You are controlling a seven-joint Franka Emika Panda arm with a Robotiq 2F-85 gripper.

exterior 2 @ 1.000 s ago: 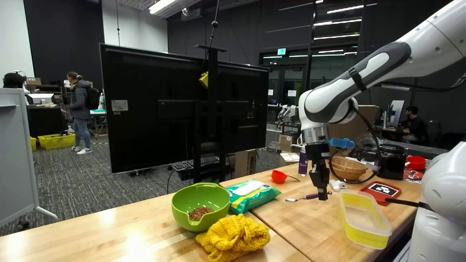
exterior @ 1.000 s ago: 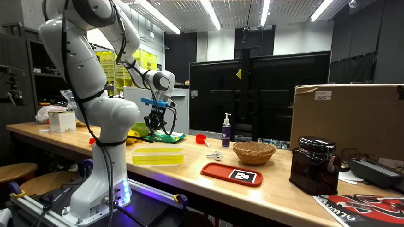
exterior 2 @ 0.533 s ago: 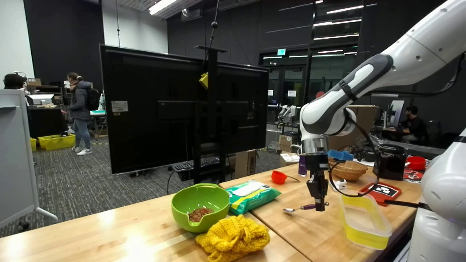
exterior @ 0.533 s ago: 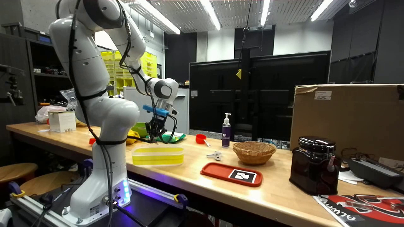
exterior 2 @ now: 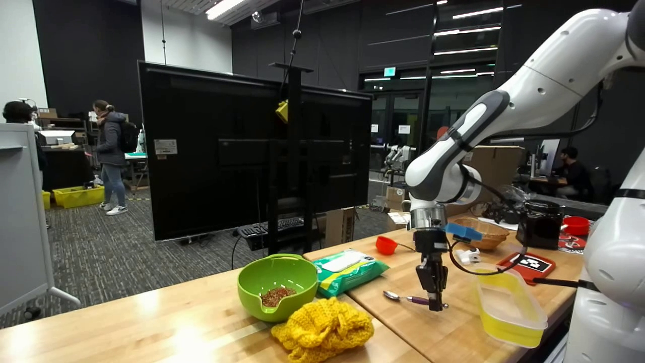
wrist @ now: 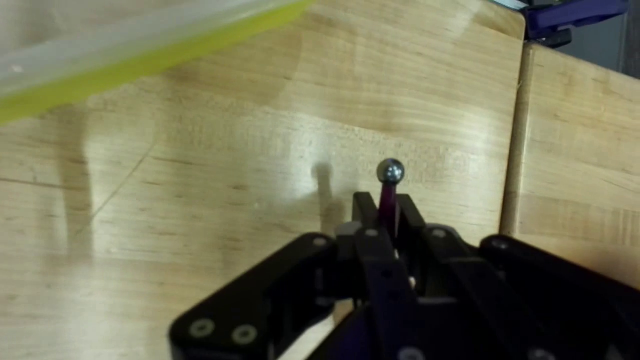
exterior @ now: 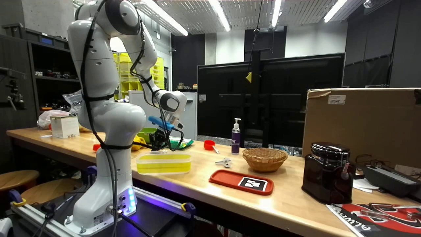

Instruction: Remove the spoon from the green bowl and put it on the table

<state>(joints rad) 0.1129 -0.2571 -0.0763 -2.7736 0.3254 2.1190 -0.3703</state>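
The handle of the spoon (exterior 2: 415, 300) between the black jaws is purple, its head and end ball silver. Beneath them the counter (wrist: 445, 100) is pale wood with darker grain. Near the jaws, the tub (exterior 2: 511, 327) is yellow below a whitish rim. Farther from them come a bright-green bowl (exterior 2: 277, 312), a mustard-yellow knitted cloth (exterior 2: 325, 328), and a green packet (exterior 2: 352, 277) patched with white and yellow.
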